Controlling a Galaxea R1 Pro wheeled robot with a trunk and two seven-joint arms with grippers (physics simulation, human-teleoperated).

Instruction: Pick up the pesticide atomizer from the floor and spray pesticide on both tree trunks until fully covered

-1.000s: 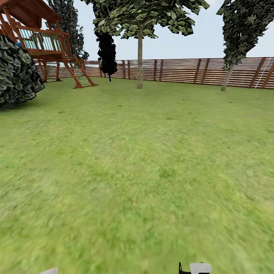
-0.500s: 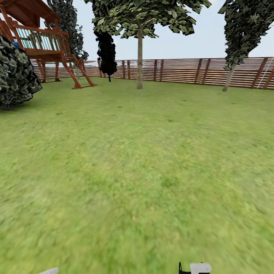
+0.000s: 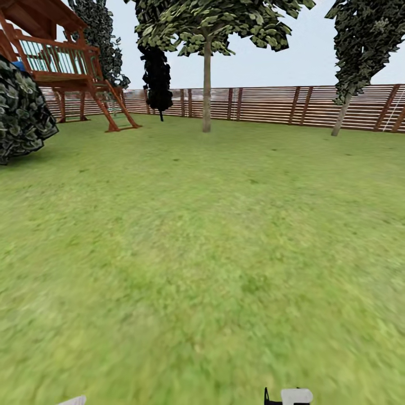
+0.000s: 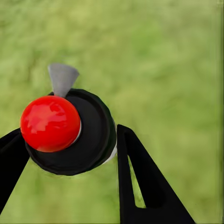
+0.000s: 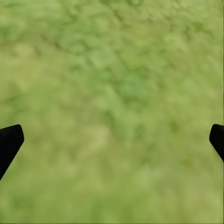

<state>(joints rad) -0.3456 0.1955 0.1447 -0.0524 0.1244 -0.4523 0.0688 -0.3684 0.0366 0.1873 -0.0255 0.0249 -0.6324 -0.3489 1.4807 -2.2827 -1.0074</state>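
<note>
- We see the atomizer [image 4: 70, 133] in the left wrist view: a black body with a round red top, and a grey nozzle at its edge.
- The left gripper [image 4: 65, 149] is pinching the atomizer, one black finger [image 4: 140, 182] against each side of the body.
- Below the atomizer lies only blurred green grass [image 4: 168, 60].
- The right gripper [image 5: 112, 140] is spread wide, its black fingertips [image 5: 9, 142] at opposite edges of its view over the grass.
- In the head view, the grass stretches well beyond the atomizer's holder to a tree [image 3: 207, 84] with a pale straight trunk, standing before the fence [image 3: 281, 104].
- We see a second, leaning tree [image 3: 340, 115] right of the first, by the fence.
- Left of the first tree stand a near-black conifer [image 3: 157, 73], a wooden play tower [image 3: 62, 62] and a dark bush [image 3: 19, 112].
</note>
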